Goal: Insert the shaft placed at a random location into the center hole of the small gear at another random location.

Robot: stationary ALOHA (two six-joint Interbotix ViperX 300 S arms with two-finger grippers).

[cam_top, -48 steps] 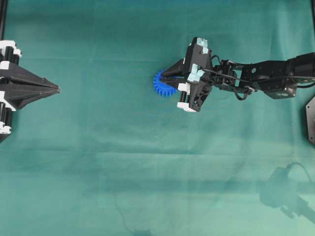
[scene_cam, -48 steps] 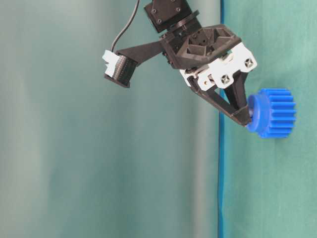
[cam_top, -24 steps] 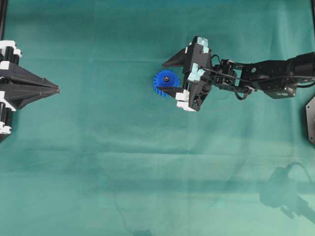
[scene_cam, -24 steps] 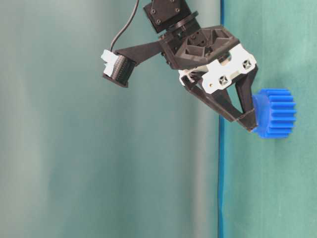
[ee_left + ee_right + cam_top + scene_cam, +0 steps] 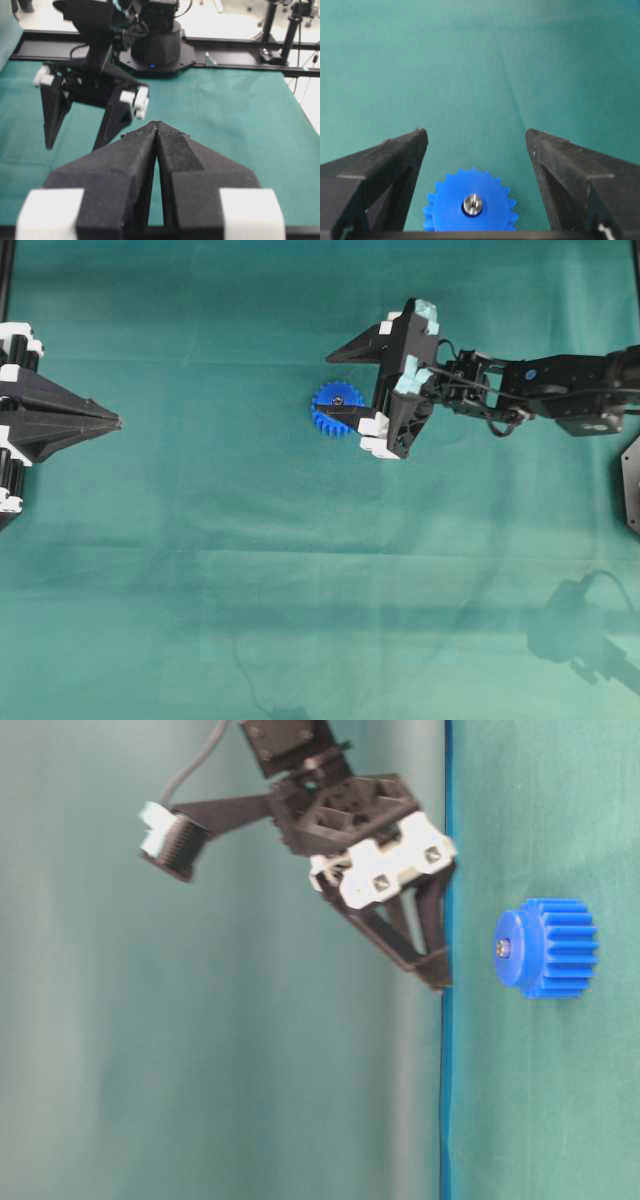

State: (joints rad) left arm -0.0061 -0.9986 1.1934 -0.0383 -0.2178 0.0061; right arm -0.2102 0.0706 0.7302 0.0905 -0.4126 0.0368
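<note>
The small blue gear (image 5: 337, 411) lies flat on the green cloth. The shaft (image 5: 339, 399) stands in its center hole as a shiny dot in the hub. In the right wrist view the gear (image 5: 470, 212) sits low between the fingers, with the shaft (image 5: 472, 204) filling the hole. From table level the shaft end (image 5: 503, 948) sits flush in the gear's hub (image 5: 550, 947). My right gripper (image 5: 323, 389) is open and empty, raised clear of the gear (image 5: 440, 975) (image 5: 476, 134). My left gripper (image 5: 115, 422) is shut and empty at the far left (image 5: 157, 124).
The green cloth (image 5: 300, 590) covers the table. The right arm (image 5: 540, 390) reaches in from the right edge. A black arm base and rail (image 5: 160, 45) stand at the far side in the left wrist view.
My right gripper has opened, let go of the shaft in the gear's hub, and lifted away from the gear. The left arm has not moved.
</note>
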